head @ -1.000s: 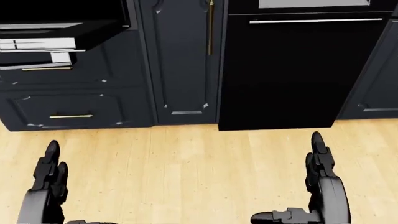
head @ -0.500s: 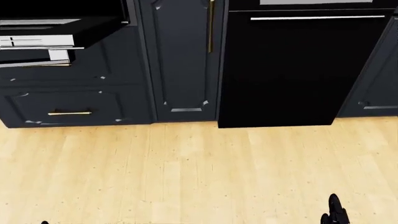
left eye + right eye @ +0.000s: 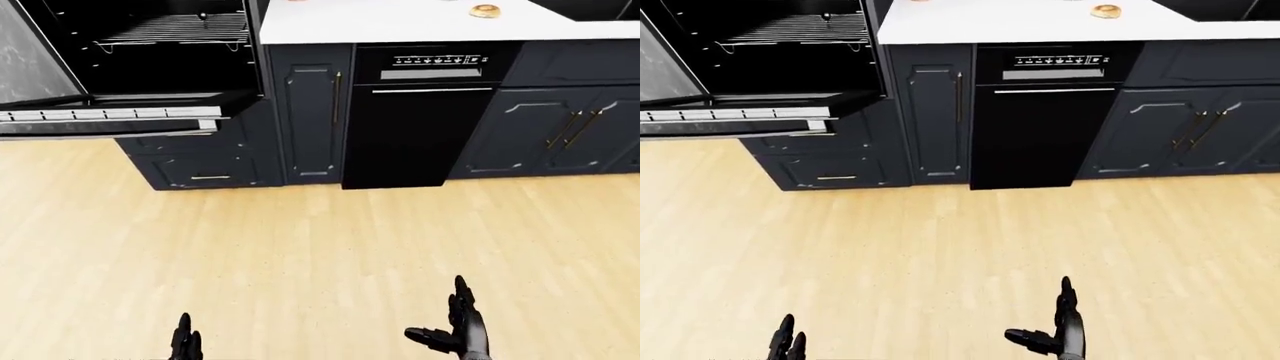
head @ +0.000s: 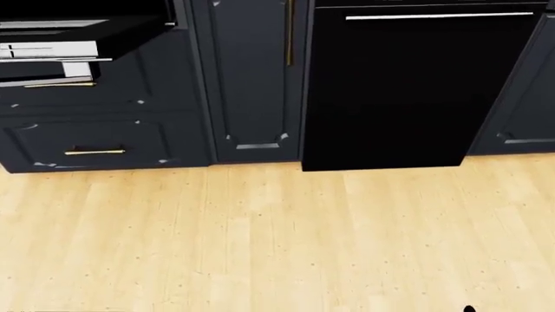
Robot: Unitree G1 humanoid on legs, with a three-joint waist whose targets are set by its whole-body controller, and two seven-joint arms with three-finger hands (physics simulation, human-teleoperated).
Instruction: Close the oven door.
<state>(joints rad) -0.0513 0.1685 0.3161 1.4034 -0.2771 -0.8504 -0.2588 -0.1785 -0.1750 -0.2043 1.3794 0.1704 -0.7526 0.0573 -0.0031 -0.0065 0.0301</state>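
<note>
Facing: dark cabinets across a wooden floor (image 3: pixel 320 255), seen from the head cameras.
Oven door (image 3: pixel 110 120): hanging open and level, upper left of the left-eye view, with its edge toward the camera.
Oven cavity (image 3: pixel 165 45): black interior above the door, holding a wire rack (image 3: pixel 175 30).
Drawer (image 4: pixel 91 146): below the oven, shut, with a brass handle.
Dishwasher (image 3: pixel 420 120): black panel right of a narrow cabinet (image 3: pixel 310 120), with a control strip on top.
Tabletop (image 3: pixel 420 19): white, carrying a small round baked item (image 3: pixel 486 10) near the top edge.
Left hand (image 3: pixel 185 346): at the bottom edge of the left-eye view, only the fingertips showing; whether the fingers are spread or curled cannot be told.
Right hand (image 3: pixel 455 334): at the bottom edge, fingers extended upward, thumb out to the left, holding nothing.
Door relative to hands: well apart from both, far up and to the left across bare floor; no contact.
Head view: shows cabinet bases, the dishwasher panel, floor, the open oven door's edge at the upper left and a fingertip at the bottom right.
</note>
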